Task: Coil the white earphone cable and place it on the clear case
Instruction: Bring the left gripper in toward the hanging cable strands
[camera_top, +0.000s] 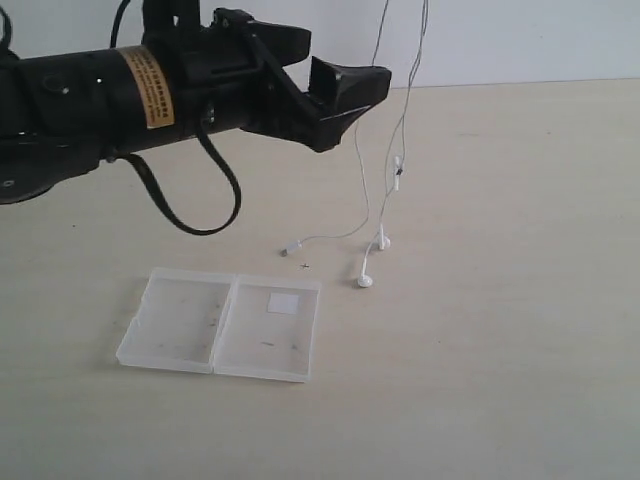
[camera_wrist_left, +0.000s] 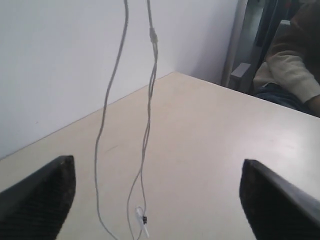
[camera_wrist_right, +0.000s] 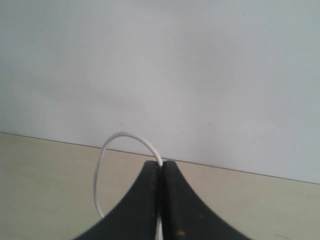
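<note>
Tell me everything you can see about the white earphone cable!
The white earphone cable is a very thin, bendy white wire. It hangs down in two strands from the right gripper, whose shut fingers pinch it. A small dark inline piece sits partway down. Its earbuds and plug rest on the table, apart from the clear case.

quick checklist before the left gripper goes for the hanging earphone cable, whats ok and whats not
1. Right gripper shut on the white earphone cable: ok.
2. Left gripper open: ok.
3. Strands hang between the left gripper's fingers in the left wrist view: ok; depth cannot tell.
4. Cable coiled: not ok; earbuds and plug lie on the table.
5. Clear case lying open, nothing on it: ok.
</note>
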